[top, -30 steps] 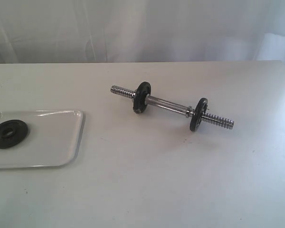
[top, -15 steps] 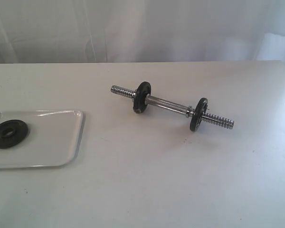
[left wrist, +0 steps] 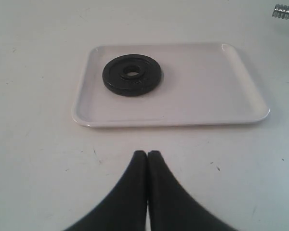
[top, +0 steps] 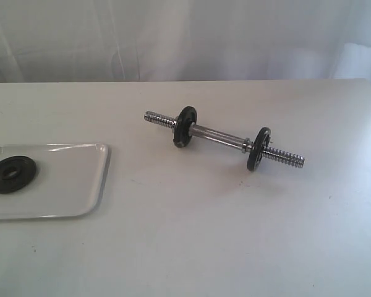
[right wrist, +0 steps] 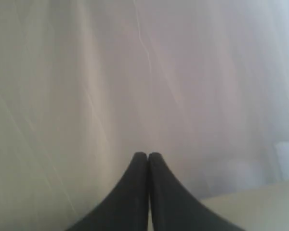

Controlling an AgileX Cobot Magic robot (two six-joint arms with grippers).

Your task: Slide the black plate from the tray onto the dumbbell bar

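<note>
The black plate lies flat in the white tray at the table's left edge. The chrome dumbbell bar rests on the table near the middle, slanting down to the right, with two black discs standing on it; one threaded end shows in the left wrist view. My left gripper is shut and empty, hovering short of the tray's near rim. My right gripper is shut and empty, facing the white curtain. Neither gripper appears in the exterior view.
A white curtain hangs behind the table. The table's far edge runs across the back, and a corner of the table shows in the right wrist view.
</note>
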